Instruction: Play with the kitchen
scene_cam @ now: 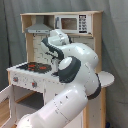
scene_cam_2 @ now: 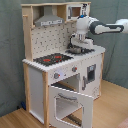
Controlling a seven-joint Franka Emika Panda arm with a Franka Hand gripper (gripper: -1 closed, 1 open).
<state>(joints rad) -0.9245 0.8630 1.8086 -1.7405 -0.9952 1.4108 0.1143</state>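
Poised over the kitchen (scene_cam_2: 60,75) sink (scene_cam_2: 76,50), the gripper (scene_cam_2: 77,44), grip state unreadable, should descend slowly, clearing the faucet beside it.

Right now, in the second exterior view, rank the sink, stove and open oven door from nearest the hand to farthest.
1. Sink, directly under the hand.
2. Stove, on the second exterior view's left.
3. Open oven door, low in front.
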